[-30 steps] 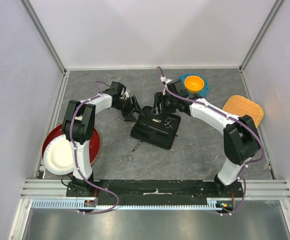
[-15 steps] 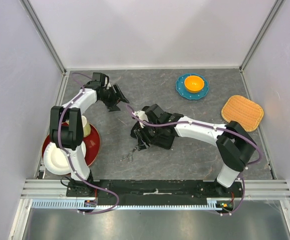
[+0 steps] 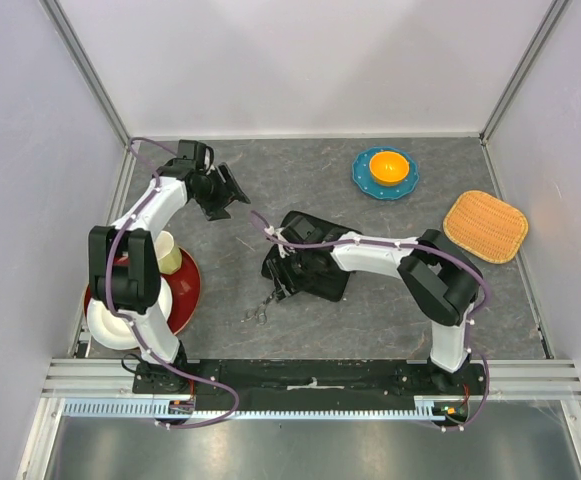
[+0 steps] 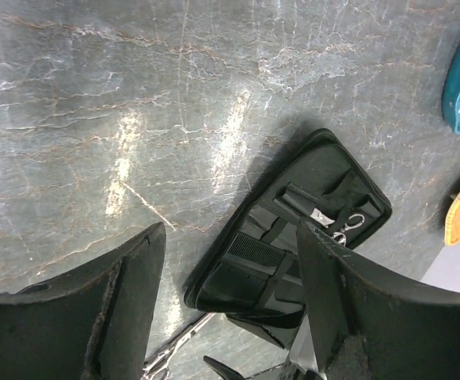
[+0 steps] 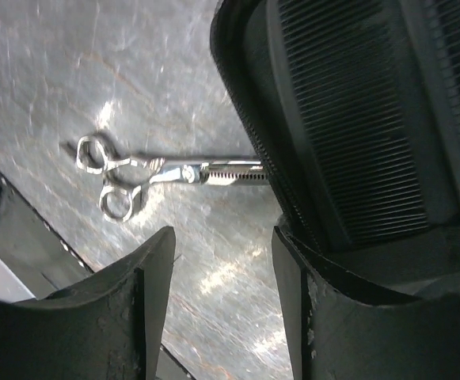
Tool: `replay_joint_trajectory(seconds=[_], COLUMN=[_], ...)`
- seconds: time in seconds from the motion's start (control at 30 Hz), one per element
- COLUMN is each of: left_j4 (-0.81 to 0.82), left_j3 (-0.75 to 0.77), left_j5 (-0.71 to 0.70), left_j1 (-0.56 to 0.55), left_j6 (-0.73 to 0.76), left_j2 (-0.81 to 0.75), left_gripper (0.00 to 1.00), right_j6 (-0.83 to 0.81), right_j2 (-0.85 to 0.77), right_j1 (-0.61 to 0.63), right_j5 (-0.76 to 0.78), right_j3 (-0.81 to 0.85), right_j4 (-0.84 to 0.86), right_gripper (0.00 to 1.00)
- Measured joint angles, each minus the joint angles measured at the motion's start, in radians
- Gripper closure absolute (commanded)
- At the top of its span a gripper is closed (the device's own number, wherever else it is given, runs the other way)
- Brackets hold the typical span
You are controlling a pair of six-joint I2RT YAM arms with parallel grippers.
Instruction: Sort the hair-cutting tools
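Note:
The black folding case [image 3: 315,270] lies open mid-table. One silver scissors [image 3: 261,307] lies on the table, its blade tip at the case's near-left corner. It shows in the right wrist view [image 5: 146,170], and a black comb [image 5: 356,119] sits strapped in the case. In the left wrist view a comb [image 4: 255,252] and a second scissors [image 4: 348,227] are in the case [image 4: 237,297]. My right gripper [image 5: 223,241] is open and empty, low over the case's left end beside the loose scissors. My left gripper [image 3: 225,193] is open and empty, back left of the case.
A red plate [image 3: 188,290] with a white plate and a cup stands at the left edge. A teal plate [image 3: 362,178] with an orange bowl stands at the back right. A woven orange mat [image 3: 486,226] lies at the right.
My left gripper has pulled back to the left, away from the case. My right arm has swung from behind the case across it to its near-left end, by the loose scissors.

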Motion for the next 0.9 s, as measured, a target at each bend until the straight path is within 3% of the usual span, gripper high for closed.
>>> replay_joint_trajectory(seconds=[0.23,0.63,0.9], left_j4=[-0.025,-0.047,-0.045], left_j3=[0.0,-0.017,-0.069], left_j5=[-0.068,-0.094,-0.197], left_j1=[0.009,0.021,0.028], left_j6=[0.014,0.028,0.052], left_j2=[-0.037,-0.124,-0.255], left_gripper=[0.26,0.26,0.26], right_j6=[0.159,0.252,0.507], right_j2=[0.026,0.034,0.034], right_j1=[0.007,0.005,0.005], right_j5=[0.142,0.332,0.388], right_j3=[0.056,0.153,0.249], right_j4=[-0.012,-0.167,-0.25], right_gripper=[0.37,0.29,0.3])
